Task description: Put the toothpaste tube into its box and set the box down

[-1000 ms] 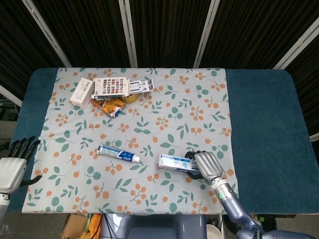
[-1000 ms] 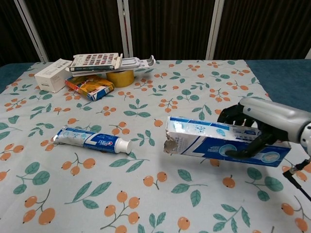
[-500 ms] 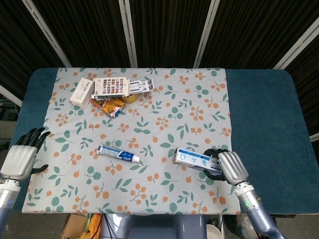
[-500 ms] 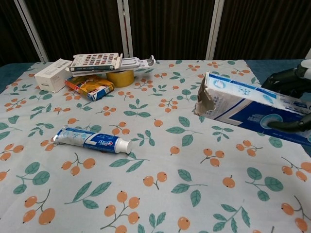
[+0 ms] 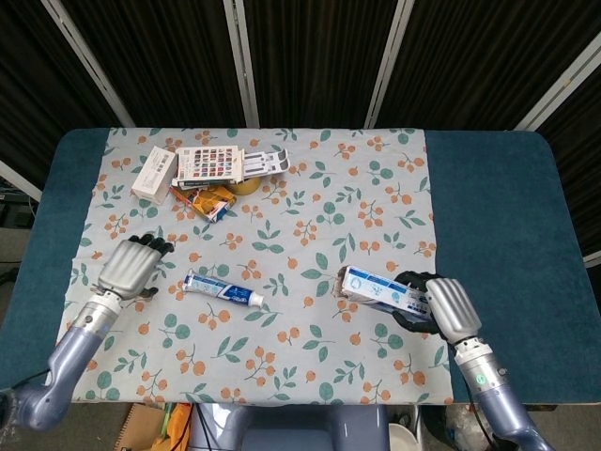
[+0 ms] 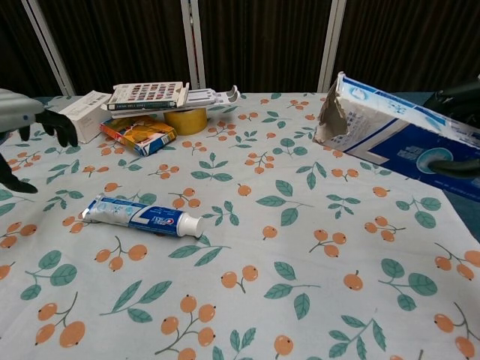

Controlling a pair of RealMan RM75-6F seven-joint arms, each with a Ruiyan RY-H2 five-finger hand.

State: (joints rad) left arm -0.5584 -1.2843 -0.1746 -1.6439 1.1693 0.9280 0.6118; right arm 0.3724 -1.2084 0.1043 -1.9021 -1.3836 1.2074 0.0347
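Blue-white box (image 6: 397, 139) was gripped aloft by right hand (image 5: 441, 305); toothpaste tube (image 5: 223, 288) lay mid-cloth. Left hand (image 5: 131, 266), fingers apart and empty, should grasp the tube mid-body, cap toward the box's torn mouth.

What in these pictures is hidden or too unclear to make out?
- Right hand: chest view's right edge cuts it off.
- Toothpaste box: far end cropped there; inside too dark.
- Yellow object: mostly under the stacked booklets, both views.
- Toothpaste tube: print too small in head view.
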